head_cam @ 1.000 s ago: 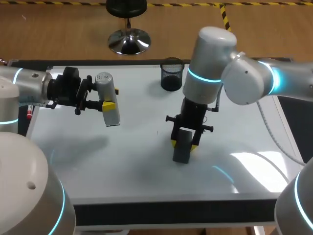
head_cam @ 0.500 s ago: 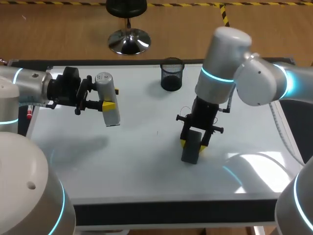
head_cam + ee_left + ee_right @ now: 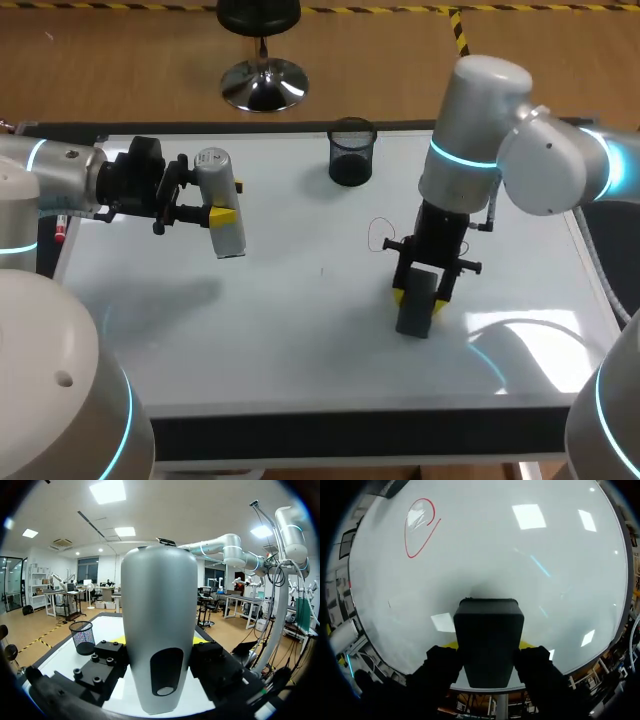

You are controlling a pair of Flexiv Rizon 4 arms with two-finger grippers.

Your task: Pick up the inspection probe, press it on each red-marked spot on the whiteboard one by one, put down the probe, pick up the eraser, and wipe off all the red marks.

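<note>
Eraser (image 3: 415, 315) being held short of the red mark (image 3: 420, 527)
It is being clamped between the right gripper's (image 3: 420, 298) fingers, with the mark lying ahead, leftward; the probe (image 3: 225, 235) is being gripped by the left gripper (image 3: 218, 213), well apart.

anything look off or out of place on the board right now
Nothing spilled or damaged. One oddity: the probe has not been put down. The left gripper holds it off the whiteboard while the right gripper presses the eraser down. One red loop is unwiped.
</note>
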